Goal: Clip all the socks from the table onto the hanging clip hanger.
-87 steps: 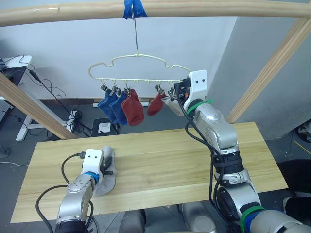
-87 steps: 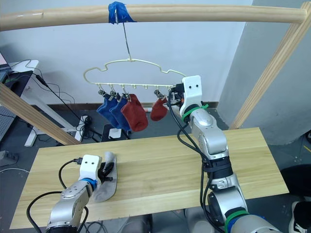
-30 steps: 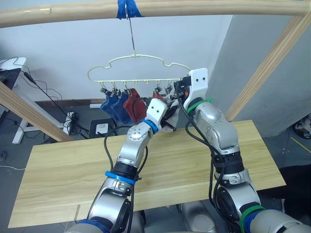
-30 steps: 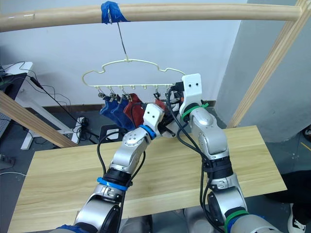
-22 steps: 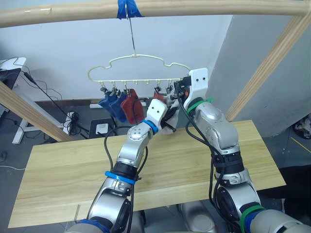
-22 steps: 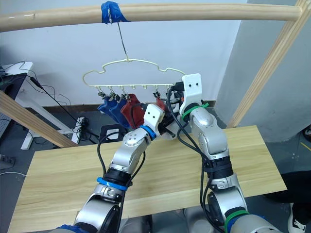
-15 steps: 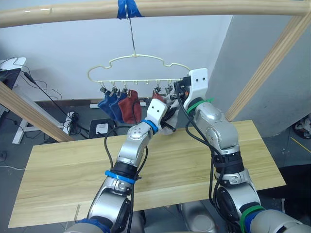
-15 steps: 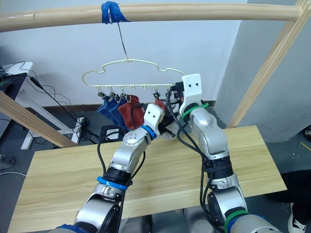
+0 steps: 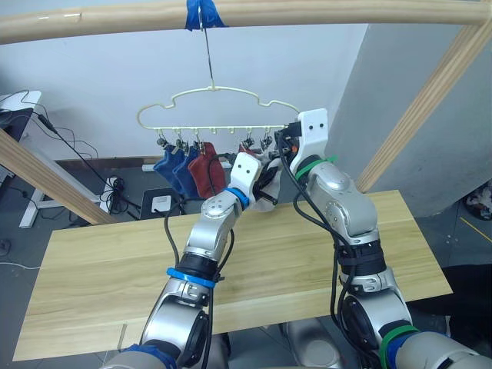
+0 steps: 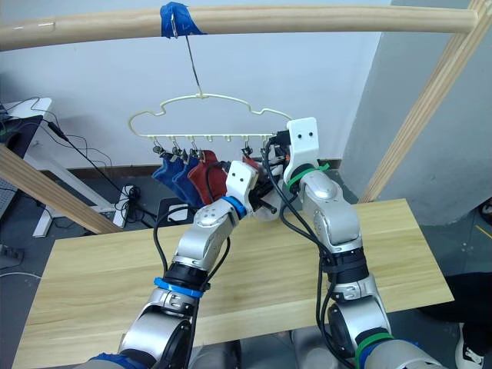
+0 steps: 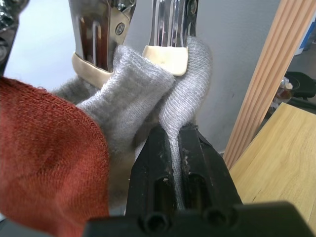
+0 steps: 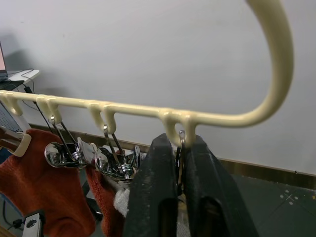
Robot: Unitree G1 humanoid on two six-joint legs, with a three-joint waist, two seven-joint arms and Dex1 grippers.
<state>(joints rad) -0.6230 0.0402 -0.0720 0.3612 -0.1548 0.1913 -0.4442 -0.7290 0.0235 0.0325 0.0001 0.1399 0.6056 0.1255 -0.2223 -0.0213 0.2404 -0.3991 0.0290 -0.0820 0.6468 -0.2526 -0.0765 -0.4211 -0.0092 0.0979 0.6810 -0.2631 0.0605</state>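
The pale-yellow clip hanger point(image 9: 217, 89) hangs by its hook from the top pole. Two blue socks point(image 9: 167, 165) and a rust red sock point(image 9: 203, 169) hang from its left clips. My left gripper point(image 11: 171, 133) is raised to the hanger's right end and is shut on a light grey sock point(image 11: 187, 94). That sock's top edge lies against a cream-padded clip point(image 11: 165, 52). A second grey sock point(image 11: 123, 98) hangs from the neighbouring clip, beside another red sock point(image 11: 49, 158). My right gripper point(image 12: 178, 143) is shut on the end clip's wire. The table point(image 9: 307, 246) lies below.
A thick wooden pole point(image 9: 323, 11) with blue tape point(image 9: 201, 14) carries the hanger. Slanted poles stand at the left point(image 9: 46, 173) and right point(image 9: 430, 100). A desk and cables sit on the floor beyond the table's left end.
My left arm lifted the grey sock off the table up to the hanger's right clips. It has edged slightly higher in the last second. The hung socks swung a little. My right arm stayed put.
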